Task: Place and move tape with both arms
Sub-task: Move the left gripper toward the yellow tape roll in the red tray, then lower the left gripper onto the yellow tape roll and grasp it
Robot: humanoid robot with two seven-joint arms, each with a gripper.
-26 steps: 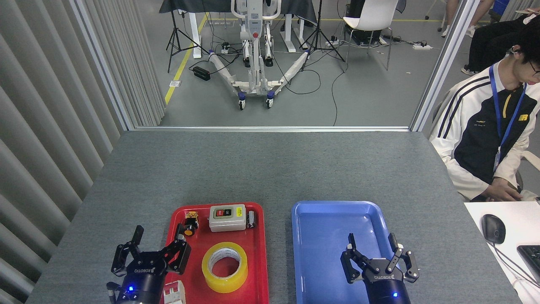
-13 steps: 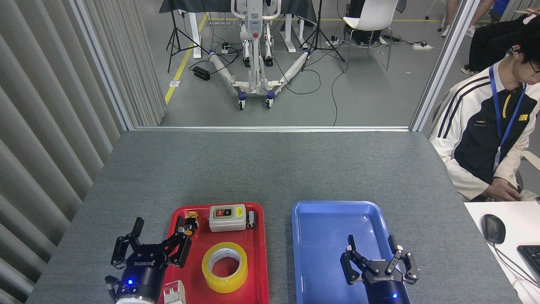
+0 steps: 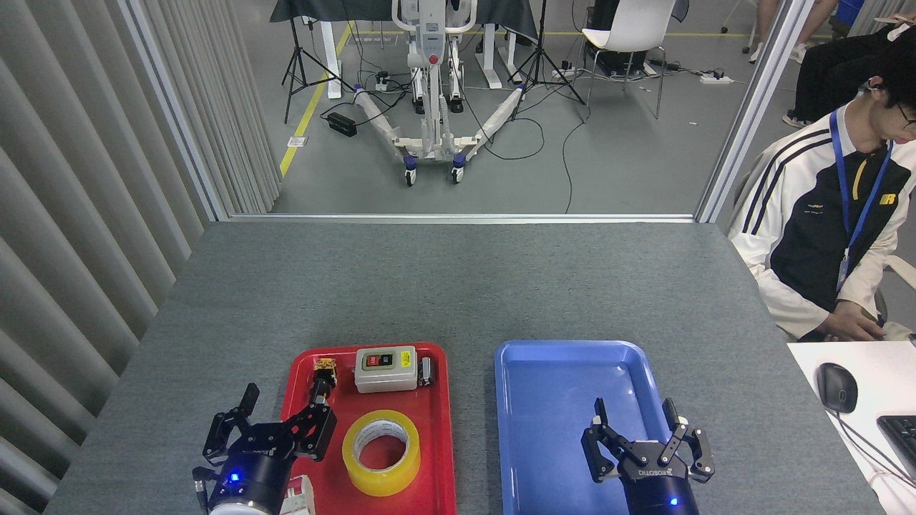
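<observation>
On the grey felt-covered bench [image 3: 458, 286], the wide yellowish translucent tape roll [image 3: 381, 453] lies flat in the red plastic tray [image 3: 436, 458], and the left tool [image 3: 270, 428], prongs spread and empty, has edged nearer from nine o'clock, suggesting a pickup, while the right tool [image 3: 647, 447] hovers open over the empty blue tray [image 3: 544, 372].
</observation>
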